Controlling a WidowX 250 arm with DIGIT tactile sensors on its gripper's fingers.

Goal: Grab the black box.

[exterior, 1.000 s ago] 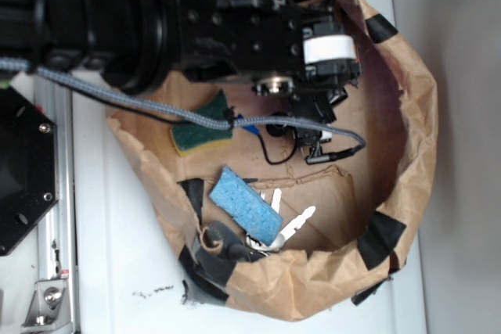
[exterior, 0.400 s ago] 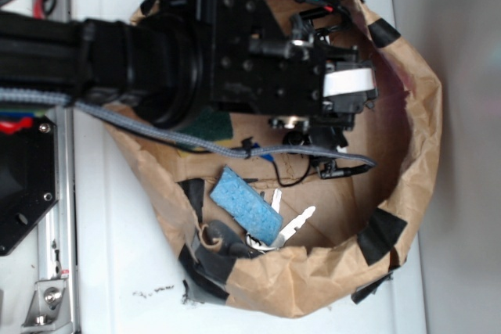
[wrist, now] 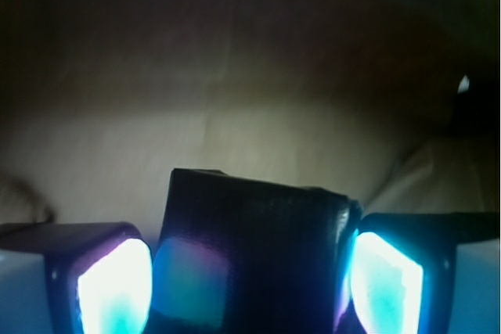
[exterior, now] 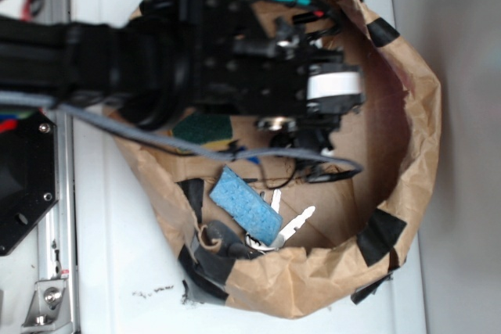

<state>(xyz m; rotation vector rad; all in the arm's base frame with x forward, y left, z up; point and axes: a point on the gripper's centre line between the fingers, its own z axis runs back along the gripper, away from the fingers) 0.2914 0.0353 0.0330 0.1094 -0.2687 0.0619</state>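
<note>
Box between my fingers, arm drawn back a little inside the paper rim.

On the left of the wrist view my left finger pad (wrist: 113,287) glowed against the black box (wrist: 250,256), and the right pad sat tight on its other side, so I was clamped on it. In the exterior view, compared with a moment earlier, my fingers (exterior: 333,127) had slid slightly leftward within the brown paper rim (exterior: 415,154), uncovering the green sponge (exterior: 202,127) above the blue sponge (exterior: 246,205); I judged the grab made.
</note>
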